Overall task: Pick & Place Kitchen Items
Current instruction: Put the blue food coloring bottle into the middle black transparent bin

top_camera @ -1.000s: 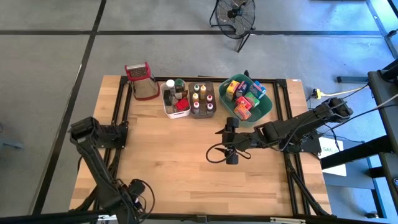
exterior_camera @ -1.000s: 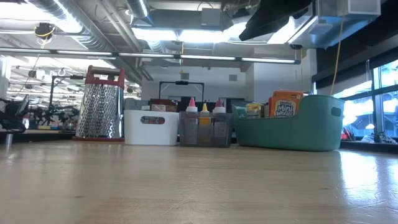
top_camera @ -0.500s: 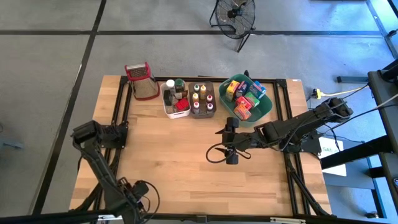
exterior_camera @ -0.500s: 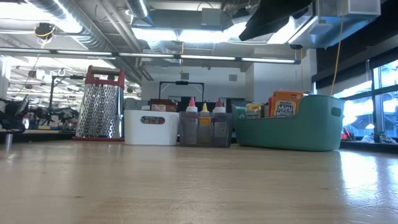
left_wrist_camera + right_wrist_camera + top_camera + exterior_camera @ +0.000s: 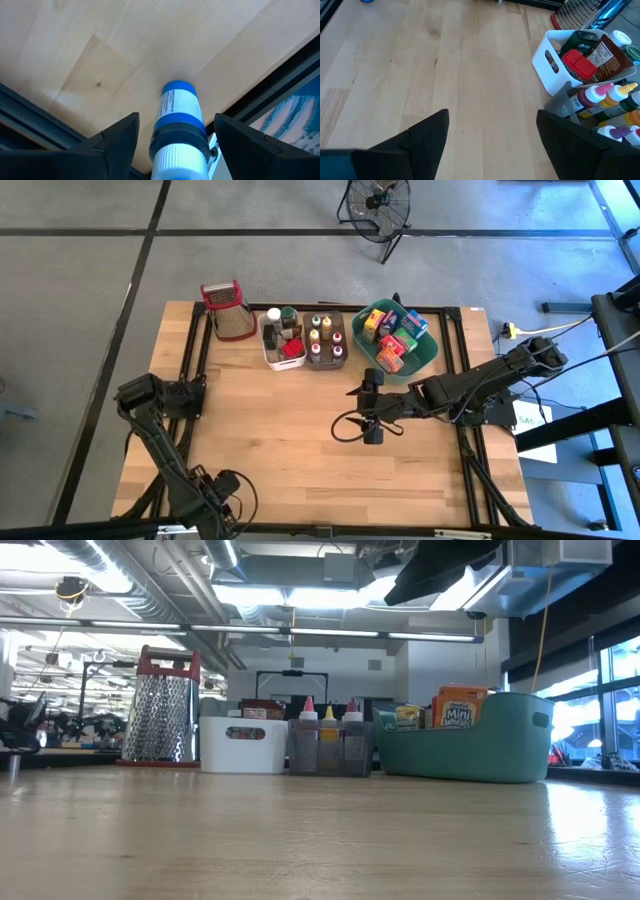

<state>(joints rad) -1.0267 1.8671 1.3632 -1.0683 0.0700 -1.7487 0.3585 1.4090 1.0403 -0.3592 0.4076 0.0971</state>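
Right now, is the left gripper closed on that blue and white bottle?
No, the left gripper stands open, with the bottle upright on the table between its fingers, untouched.

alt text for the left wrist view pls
A small bottle with a white cap and blue-and-white label stands on the light wooden table between the left gripper's open fingers, near the table's dark-framed edge.

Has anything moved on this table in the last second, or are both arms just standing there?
Barely anything. The left arm shifted slightly near the table's front left corner between the first earlier picture and the next. Its pincer is open around a blue and white bottle. The right pincer, the bins and the grater stayed put.
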